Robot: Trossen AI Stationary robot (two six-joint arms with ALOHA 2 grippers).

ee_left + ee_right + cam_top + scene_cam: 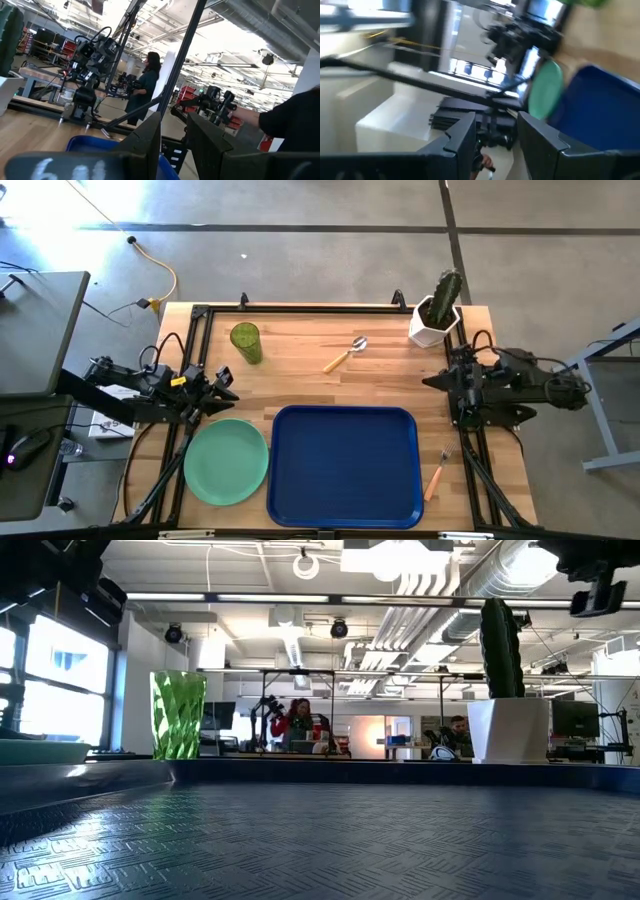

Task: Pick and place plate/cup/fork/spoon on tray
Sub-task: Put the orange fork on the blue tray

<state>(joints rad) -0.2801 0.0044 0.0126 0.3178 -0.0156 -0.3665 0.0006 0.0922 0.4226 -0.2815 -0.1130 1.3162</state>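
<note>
The dark-blue tray (345, 465) lies at the table's near middle. The mint-green plate (226, 462) lies flat on the table just left of the tray. The olive-green cup (245, 343) stands upright at the far left and also shows in the low view (178, 715). The spoon (346, 355) lies on the table at the far middle. The fork (438, 472) lies on the table right of the tray. My left gripper (228, 386) hovers open and empty above the plate's far side. My right gripper (430, 380) is open and empty at the table's right.
A white pot with a cactus (437, 315) stands at the far right corner, close to my right arm. Black frame rails run along the table's left, right and far edges. People are in the room beyond the table.
</note>
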